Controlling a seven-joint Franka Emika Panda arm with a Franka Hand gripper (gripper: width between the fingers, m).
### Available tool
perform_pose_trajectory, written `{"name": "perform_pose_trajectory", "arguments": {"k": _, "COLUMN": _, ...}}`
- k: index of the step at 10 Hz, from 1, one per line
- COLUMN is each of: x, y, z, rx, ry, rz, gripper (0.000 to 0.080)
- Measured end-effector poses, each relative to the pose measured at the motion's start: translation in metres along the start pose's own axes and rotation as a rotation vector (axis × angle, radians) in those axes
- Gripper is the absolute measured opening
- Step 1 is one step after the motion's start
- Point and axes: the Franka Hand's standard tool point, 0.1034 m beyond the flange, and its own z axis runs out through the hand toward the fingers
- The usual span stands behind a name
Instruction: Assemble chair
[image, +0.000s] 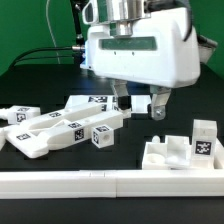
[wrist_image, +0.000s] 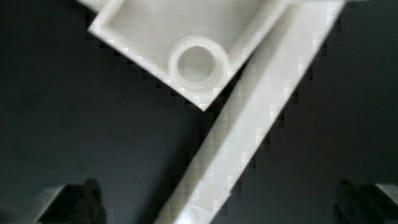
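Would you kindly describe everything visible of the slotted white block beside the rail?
The slotted block is chunky white plastic with raised walls and grooves. It lies flat on the dark table at the exterior view's right, behind the white rail. A tagged white piece stands at its outer end; whether joined is unclear. Nothing grips it.

- Exterior view: set low and close at the table (image: 132, 140) edge, looking nearly level across the white border rail (image: 110, 182) in the foreground, facing the gripper (image: 140, 106) almost head-on.
- Chair parts (image: 55, 128) spread through mid-frame, arm cropped above the wrist.
- Wrist view: aimed straight down between the dark fingertips (wrist_image: 75, 203), very near a white part with a round hole (wrist_image: 196, 60) and a long white bar (wrist_image: 249, 135).
- Shared: only the small patch under the gripper; exact part match impossible to tell.
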Motion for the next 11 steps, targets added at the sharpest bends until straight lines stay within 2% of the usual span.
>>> {"name": "perform_pose_trajectory", "arguments": {"k": 4, "x": 0.003, "y": 0.003, "z": 0.000, "rx": -0.007, "ry": 0.003, "rz": -0.319, "gripper": 0.0649}}
{"name": "perform_pose_trajectory", "arguments": {"k": 7, "x": 0.022, "y": 0.033, "z": -0.001, "rx": -0.025, "ry": -0.037, "rz": -0.818, "gripper": 0.0649}}
{"name": "perform_pose_trajectory", "arguments": {"k": 8, "x": 0.026, "y": 0.037, "z": 0.000, "rx": -0.028, "ry": -0.039, "rz": -0.927, "gripper": 0.0649}}
{"name": "perform_pose_trajectory", "arguments": {"k": 9, "x": 0.029, "y": 0.029, "z": -0.002, "rx": -0.014, "ry": 0.021, "rz": -0.922, "gripper": 0.0649}}
{"name": "perform_pose_trajectory", "arguments": {"k": 11, "x": 0.032, "y": 0.033, "z": -0.001, "rx": -0.030, "ry": 0.023, "rz": -1.049, "gripper": 0.0649}}
